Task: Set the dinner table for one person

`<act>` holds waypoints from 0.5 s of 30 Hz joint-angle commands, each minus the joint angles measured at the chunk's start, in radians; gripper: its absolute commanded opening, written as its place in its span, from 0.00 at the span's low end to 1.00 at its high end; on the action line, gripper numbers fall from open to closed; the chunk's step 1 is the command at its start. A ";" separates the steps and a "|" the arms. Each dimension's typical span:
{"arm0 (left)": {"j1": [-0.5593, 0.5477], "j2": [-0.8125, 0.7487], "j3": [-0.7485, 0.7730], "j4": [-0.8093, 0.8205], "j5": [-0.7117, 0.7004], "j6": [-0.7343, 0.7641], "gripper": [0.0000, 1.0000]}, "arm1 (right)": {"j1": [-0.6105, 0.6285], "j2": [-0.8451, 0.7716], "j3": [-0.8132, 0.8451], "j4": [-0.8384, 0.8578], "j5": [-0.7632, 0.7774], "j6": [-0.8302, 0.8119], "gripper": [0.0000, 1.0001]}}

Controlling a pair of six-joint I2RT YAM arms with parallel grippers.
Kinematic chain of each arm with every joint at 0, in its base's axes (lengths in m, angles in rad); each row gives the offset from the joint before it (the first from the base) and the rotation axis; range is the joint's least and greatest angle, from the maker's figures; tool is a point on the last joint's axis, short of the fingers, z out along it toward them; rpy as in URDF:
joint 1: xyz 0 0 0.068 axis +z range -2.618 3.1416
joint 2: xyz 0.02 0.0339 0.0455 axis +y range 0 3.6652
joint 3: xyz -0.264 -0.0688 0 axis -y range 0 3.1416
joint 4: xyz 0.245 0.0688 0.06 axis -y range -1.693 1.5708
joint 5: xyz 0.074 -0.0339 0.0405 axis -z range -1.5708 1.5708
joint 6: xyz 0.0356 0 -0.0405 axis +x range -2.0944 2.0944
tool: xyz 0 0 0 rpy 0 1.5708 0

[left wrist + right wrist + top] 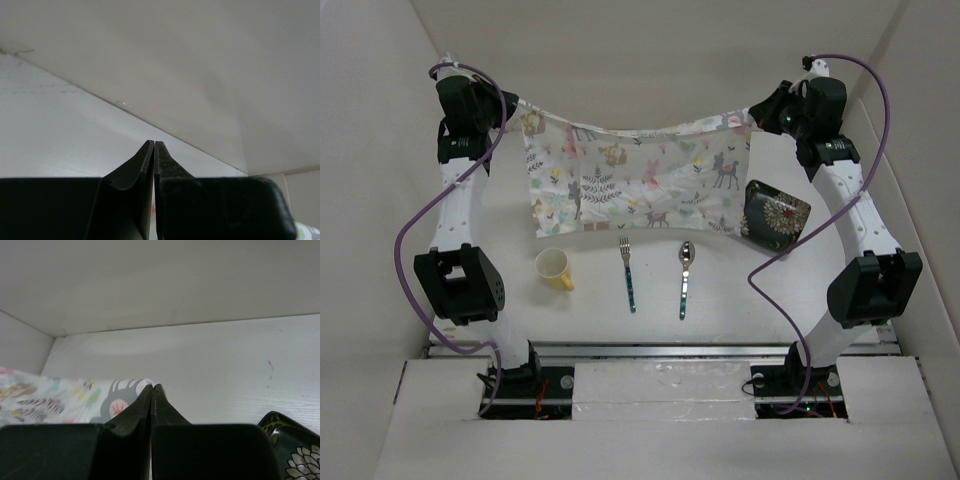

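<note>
The animal-and-leaf-patterned placemat hangs stretched between my two grippers, its far edge lifted and sagging, its near edge in the air above the white dinner table. My left gripper is shut on the far left corner. My right gripper is shut on the far right corner. In the left wrist view the jaws are pressed together over the table. In the right wrist view the shut gripper has the placemat just left of its tips.
A yellow cup, a fork and a spoon lie in a row in front of the placemat. A dark flowered square plate sits at the right, also in the right wrist view. White walls enclose the table.
</note>
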 commanded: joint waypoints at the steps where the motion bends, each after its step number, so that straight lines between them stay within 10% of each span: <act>1: 0.006 0.013 0.233 0.024 0.050 -0.004 0.00 | -0.017 0.049 0.252 0.017 -0.064 0.016 0.00; 8: 0.015 -0.026 0.135 0.067 0.086 -0.011 0.00 | -0.028 0.125 0.352 -0.022 -0.073 0.007 0.00; 15: 0.015 -0.131 -0.329 0.223 0.070 -0.009 0.00 | -0.037 0.060 -0.165 0.209 -0.092 0.026 0.00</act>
